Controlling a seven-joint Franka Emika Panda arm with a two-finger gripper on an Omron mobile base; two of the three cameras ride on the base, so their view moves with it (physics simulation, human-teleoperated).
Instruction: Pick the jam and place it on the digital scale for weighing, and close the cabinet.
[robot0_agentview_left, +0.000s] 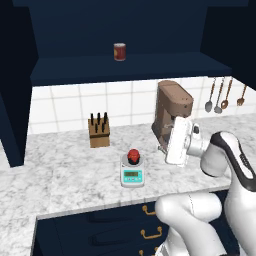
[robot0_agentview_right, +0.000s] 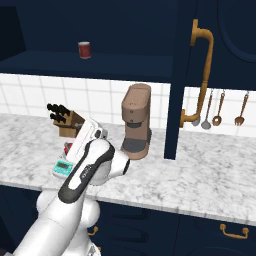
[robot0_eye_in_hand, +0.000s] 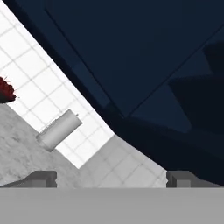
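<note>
Pretty clearly a home kitchen: marble counter (robot0_agentview_left: 60, 170), white tile backsplash (robot0_agentview_left: 75, 107), navy cabinet (robot0_agentview_right: 220, 75), a coffee machine (robot0_agentview_left: 170, 112), knife block (robot0_agentview_left: 99, 131), and ladles (robot0_agentview_left: 217, 95) hanging on the wall.

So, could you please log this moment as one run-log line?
jam: on digital scale | end effector: open, empty, off the scale | cabinet: door open | left: close cabinet

Marble counter (robot0_agentview_left: 60, 180) carries a knife block (robot0_agentview_left: 99, 131), a coffee machine (robot0_agentview_left: 170, 112) and the digital scale (robot0_agentview_left: 132, 171). Cabinet shelf (robot0_agentview_left: 125, 67) carries a red can (robot0_agentview_left: 119, 51).
</note>
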